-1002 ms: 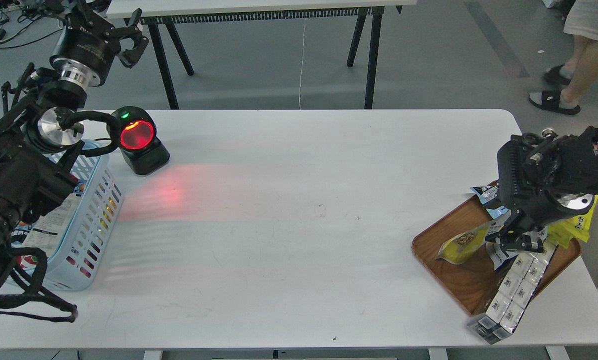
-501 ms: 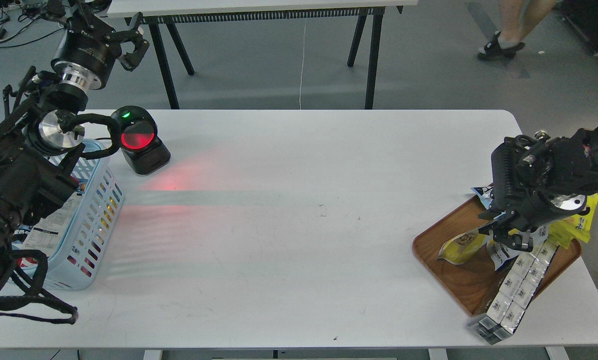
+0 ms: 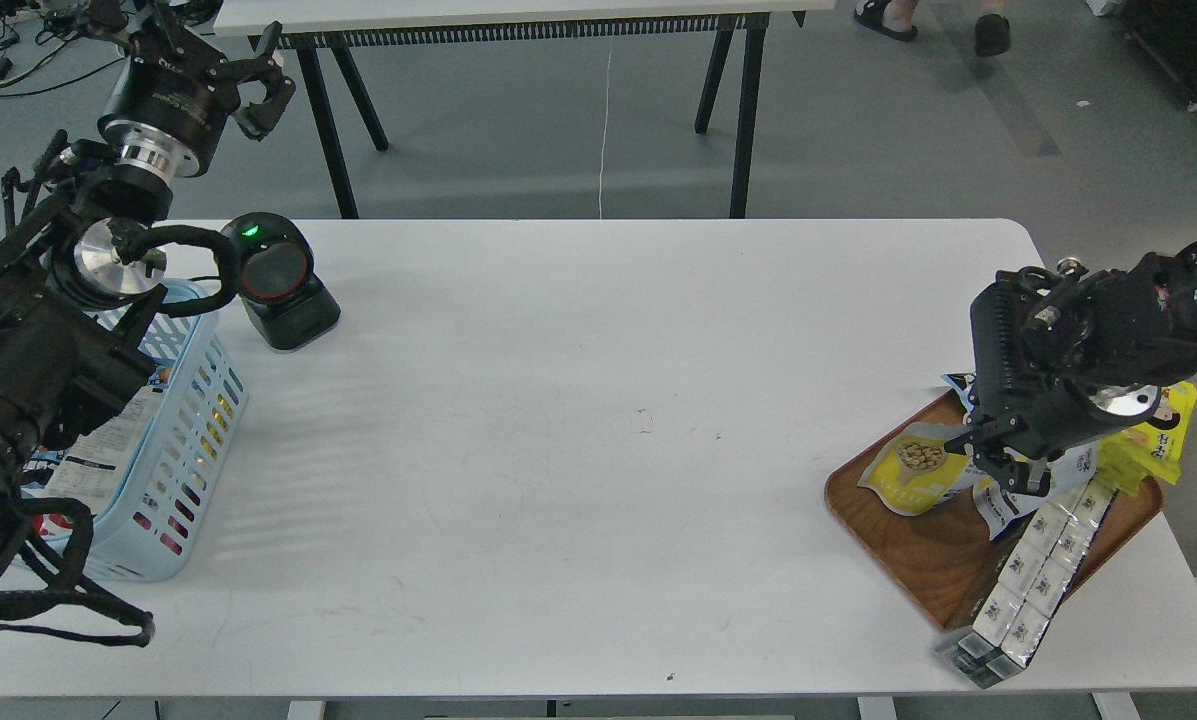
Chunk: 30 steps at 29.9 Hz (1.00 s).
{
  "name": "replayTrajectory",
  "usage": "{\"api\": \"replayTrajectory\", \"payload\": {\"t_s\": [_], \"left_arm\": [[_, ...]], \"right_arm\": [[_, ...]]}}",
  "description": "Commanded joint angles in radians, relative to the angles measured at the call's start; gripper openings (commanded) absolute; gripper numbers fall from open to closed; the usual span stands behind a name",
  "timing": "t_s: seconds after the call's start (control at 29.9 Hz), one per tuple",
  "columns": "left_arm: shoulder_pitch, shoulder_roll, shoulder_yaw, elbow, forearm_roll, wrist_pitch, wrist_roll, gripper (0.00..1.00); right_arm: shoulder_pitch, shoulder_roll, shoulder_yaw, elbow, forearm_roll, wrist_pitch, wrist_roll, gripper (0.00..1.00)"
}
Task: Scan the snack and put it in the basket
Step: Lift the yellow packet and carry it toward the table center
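Note:
The snack [image 3: 911,472], a small yellow pouch with a round picture of beige balls, is tilted up at the left end of the brown wooden tray [image 3: 918,570]. My right gripper [image 3: 993,458] is shut on the pouch's right edge and hides its white half. The light blue basket [image 3: 196,405] stands at the table's left edge, with printed packets inside, partly hidden by my left arm. My left gripper [image 3: 258,75] is open and empty, raised beyond the table's far left corner.
A black barcode scanner [image 3: 278,280] with a green light stands beside the basket at the far left. The tray also holds a bright yellow bag [image 3: 1153,440], a pale blue bag [image 3: 961,384] and a silver strip of packets [image 3: 1033,575] overhanging the tray's front edge.
My right gripper has moved slightly left with the pouch, which now shows its picture side. The scanner's red light and its glow on the table have gone out. The left arm barely moved.

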Motion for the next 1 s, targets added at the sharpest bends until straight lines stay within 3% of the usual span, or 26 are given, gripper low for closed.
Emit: {"api": "replayTrajectory", "payload": {"t_s": [0.0, 0.33, 0.97], "left_arm": [[0.001, 0.0, 0.0, -0.001, 0.0, 0.0, 0.0, 1.0], [0.0, 0.002, 0.0, -0.001, 0.0, 0.0, 0.0, 1.0], [-0.01, -0.005, -0.002, -0.003, -0.001, 0.0, -0.005, 1.0]], "right_arm": [[0.022, -0.009, 0.015, 0.018, 0.004, 0.0, 0.0, 0.0], [0.096, 0.015, 0.1, 0.038, 0.082, 0.009, 0.0, 0.0], [0.056, 0.406, 0.29, -0.214, 0.2, 0.032, 0.0, 0.0]]}}
